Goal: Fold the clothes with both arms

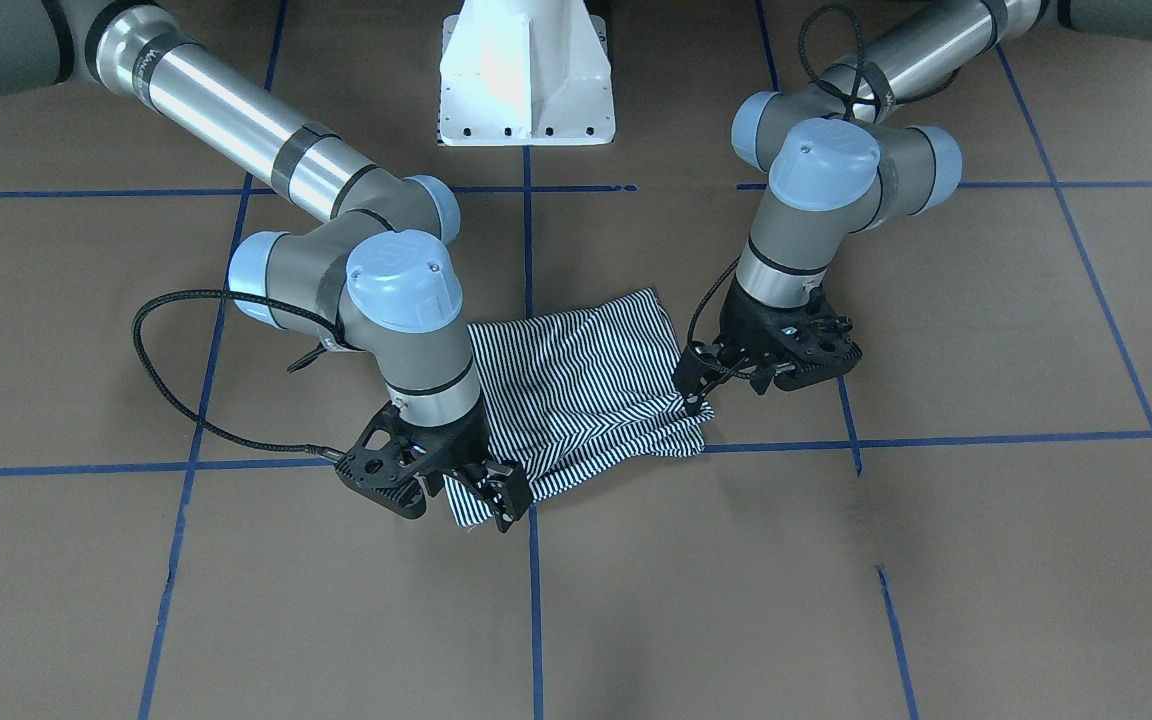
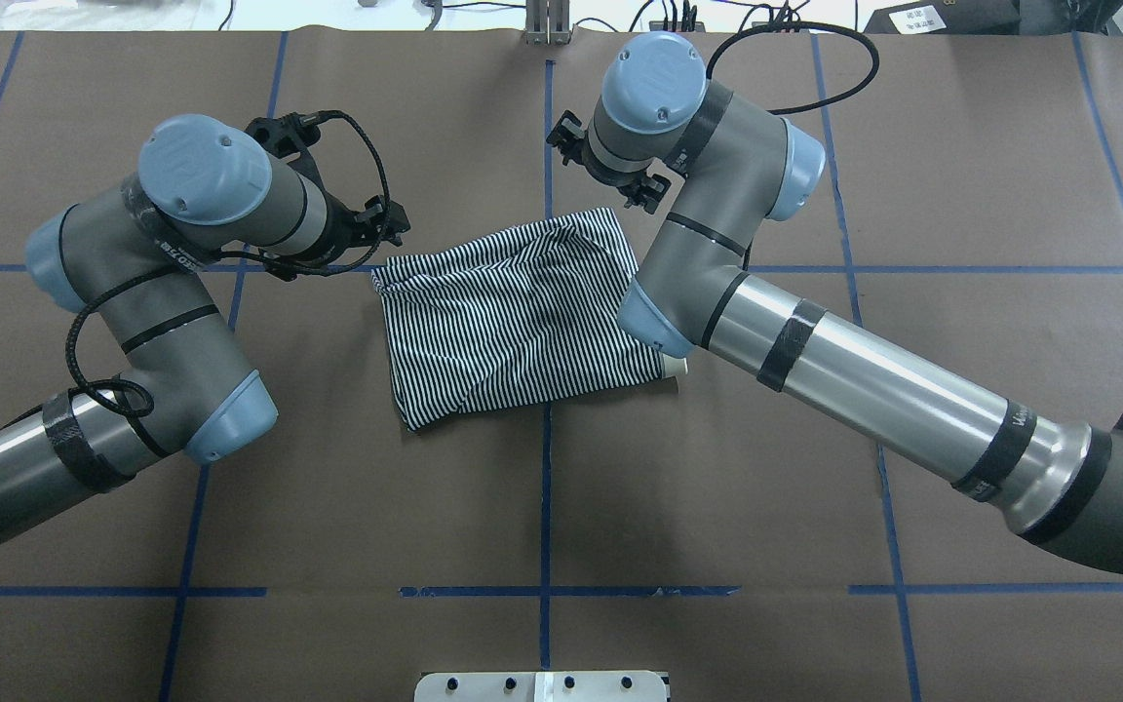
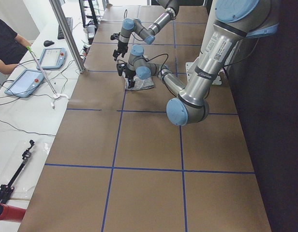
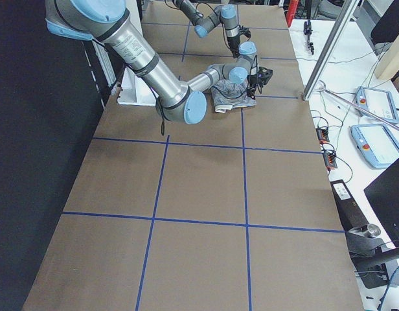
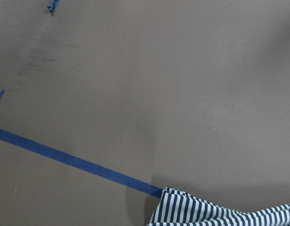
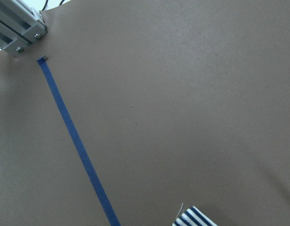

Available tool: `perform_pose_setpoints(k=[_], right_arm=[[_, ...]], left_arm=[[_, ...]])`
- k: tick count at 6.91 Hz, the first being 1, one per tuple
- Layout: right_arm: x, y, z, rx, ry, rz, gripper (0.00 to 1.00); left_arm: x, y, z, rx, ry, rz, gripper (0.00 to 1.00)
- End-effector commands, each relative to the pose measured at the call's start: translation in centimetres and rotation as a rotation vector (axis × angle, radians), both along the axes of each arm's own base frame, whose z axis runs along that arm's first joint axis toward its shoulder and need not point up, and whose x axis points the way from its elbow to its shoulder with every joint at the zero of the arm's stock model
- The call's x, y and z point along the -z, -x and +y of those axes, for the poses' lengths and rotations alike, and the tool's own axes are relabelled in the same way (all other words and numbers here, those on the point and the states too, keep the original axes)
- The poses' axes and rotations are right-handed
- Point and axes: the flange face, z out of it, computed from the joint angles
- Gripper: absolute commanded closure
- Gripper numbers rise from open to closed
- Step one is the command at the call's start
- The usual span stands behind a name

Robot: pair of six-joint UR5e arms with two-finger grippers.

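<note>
The striped polo shirt [image 1: 576,390] lies folded into a rough rectangle in the middle of the table [image 2: 542,487]. It also shows in the overhead view [image 2: 513,322]. A bit of cream collar [image 2: 676,367] peeks out at its near right corner. My left gripper [image 1: 693,398] is at the shirt's far left corner and is open above the table. My right gripper [image 1: 501,500] is at the far right corner and is open above the table. Each wrist view shows only a striped corner, in the left [image 5: 206,212] and in the right [image 6: 194,217], low over the table.
The white pedestal base [image 1: 526,80] stands behind the shirt on the robot's side. Blue tape lines [image 1: 536,600] cross the brown table cover. A metal post [image 3: 67,34], tablets [image 3: 23,82] and an operator [image 3: 6,38] are beyond the table's far edge.
</note>
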Motion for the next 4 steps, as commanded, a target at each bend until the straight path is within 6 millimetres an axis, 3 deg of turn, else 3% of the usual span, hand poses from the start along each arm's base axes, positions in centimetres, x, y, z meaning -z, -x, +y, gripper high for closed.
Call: perform_pose_setpoints(k=[1, 3, 4], right_arm=[[-1.0, -5.8, -3.8, 0.09, -0.024, 0.009, 0.0], [-2.8, -10.3, -6.3, 0.121, -0.026, 0.023, 0.0], [-3.4, -11.0, -6.6, 0.126, -0.034, 0.031, 0.0]], left_arm=[[1.9, -4.0, 2.5, -0.007, 0.07, 0.054, 0.0], [0.4, -5.7, 1.5, -0.006, 0.069, 0.045, 0.0], [0.5, -6.5, 1.1, -0.009, 0.051, 0.072, 0.0]])
